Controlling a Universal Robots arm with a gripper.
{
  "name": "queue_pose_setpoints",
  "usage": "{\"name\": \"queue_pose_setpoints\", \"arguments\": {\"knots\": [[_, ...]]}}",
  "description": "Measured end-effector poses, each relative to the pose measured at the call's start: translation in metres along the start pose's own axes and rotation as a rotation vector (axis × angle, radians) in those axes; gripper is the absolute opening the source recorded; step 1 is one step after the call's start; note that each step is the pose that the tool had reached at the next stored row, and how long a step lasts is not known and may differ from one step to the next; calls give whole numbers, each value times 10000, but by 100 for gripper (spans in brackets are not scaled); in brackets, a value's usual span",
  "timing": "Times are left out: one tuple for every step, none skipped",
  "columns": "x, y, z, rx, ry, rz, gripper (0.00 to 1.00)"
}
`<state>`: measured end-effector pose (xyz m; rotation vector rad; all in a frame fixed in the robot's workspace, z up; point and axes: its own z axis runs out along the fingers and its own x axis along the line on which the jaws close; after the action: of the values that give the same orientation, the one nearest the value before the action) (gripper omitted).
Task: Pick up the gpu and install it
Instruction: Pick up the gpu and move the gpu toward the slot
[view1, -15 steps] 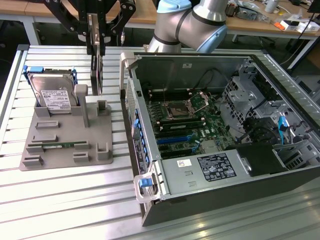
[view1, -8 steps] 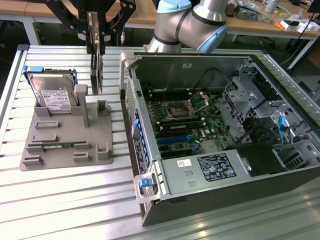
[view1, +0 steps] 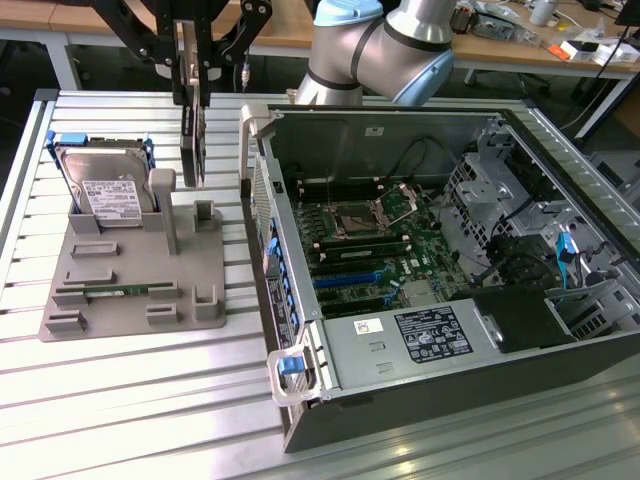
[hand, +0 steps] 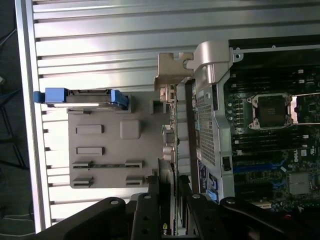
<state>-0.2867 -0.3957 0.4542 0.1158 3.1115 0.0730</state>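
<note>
The black linkage claw (view1: 190, 88) on the grey-and-light-blue robot arm (view1: 385, 40) is clamped on the gpu (view1: 192, 145), a thin rectangular card held upright on its edge with one finger against each face. In the exterior view the card hangs above the grey moulded parts holder (view1: 130, 270) and beside one of its upright posts. Whether its lower edge touches the holder cannot be told. It sits between the silver boxy hard drive with the white label (view1: 105, 190), which stands in blue rails at the holder's rear, and the open dark grey computer case (view1: 400, 400) on the exterior view's right. The wrist view shows the claw (hand: 172, 205) gripping the gpu (hand: 175, 130) edge-on. The card's silver end bracket points away from the claw, just beside the case's perforated side wall. A narrow green memory stick (view1: 120, 290) stands on its long edge in a slot near the front of the holder. Inside the case, the green motherboard (view1: 370, 240) is exposed, with blue expansion slots near the wall closest to the card. The holder and the case rest apart from each other on the ribbed aluminium desk (view1: 130, 400).
</note>
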Motion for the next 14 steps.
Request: {"name": "queue_pose_setpoints", "arguments": {"knots": [[0,0,-2,0,0,0,26],[0,0,-5,0,0,0,26],[0,0,-8,0,0,0,26],[0,1,-11,0,0,0,26],[-1,1,-15,-1,0,0,26],[0,1,-17,-1,1,0,26],[-1,1,-21,-2,0,-1,26],[0,1,-23,-3,0,0,26],[-1,1,-25,-4,1,1,26],[-1,1,-28,-4,1,0,26],[-1,1,-30,-5,0,0,26],[-1,1,-32,-6,0,-1,26],[-1,2,-34,-7,1,0,26],[-1,2,-37,-6,1,-1,26]]}}
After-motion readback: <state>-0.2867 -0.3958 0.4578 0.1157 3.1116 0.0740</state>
